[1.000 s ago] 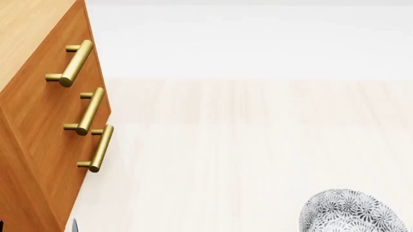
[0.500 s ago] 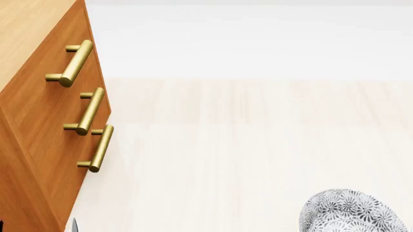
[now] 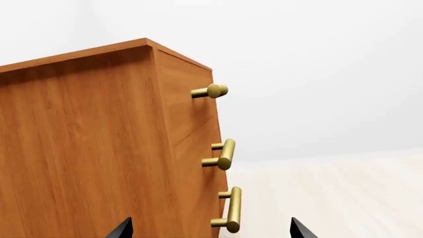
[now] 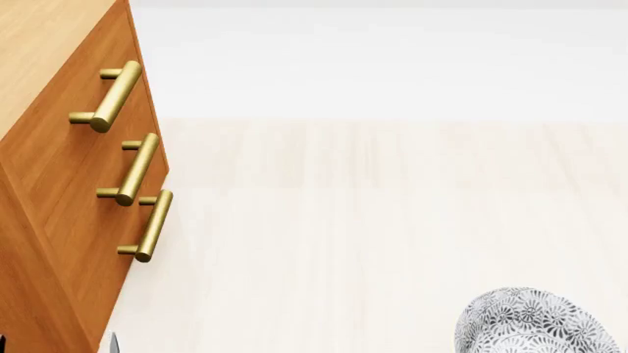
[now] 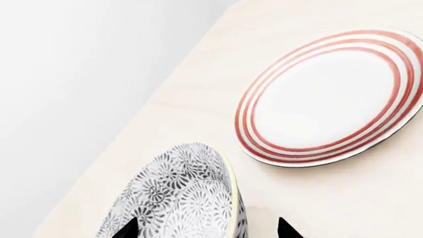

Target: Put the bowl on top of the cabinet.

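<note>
The bowl (image 4: 534, 323), white with a dense dark-grey floral pattern, sits at the head view's lower right edge on a pale surface. In the right wrist view the bowl (image 5: 178, 193) fills the space at my right gripper (image 5: 207, 229), which is open, its two dark fingertips (image 5: 129, 229) spread with the bowl's rim between them. The orange-brown cabinet (image 4: 59, 184) with brass bar handles (image 4: 123, 92) stands at the left. My left gripper (image 3: 211, 230) is open and empty, facing the cabinet's (image 3: 92, 148) side and front corner.
A flat white plate with red rings (image 5: 330, 96) lies on the pale surface (image 5: 343, 198) just beyond the bowl. That surface's edge runs beside the bowl, with a white wall (image 4: 393, 59) behind. Pale wooden floor (image 4: 373, 220) stretches between cabinet and bowl.
</note>
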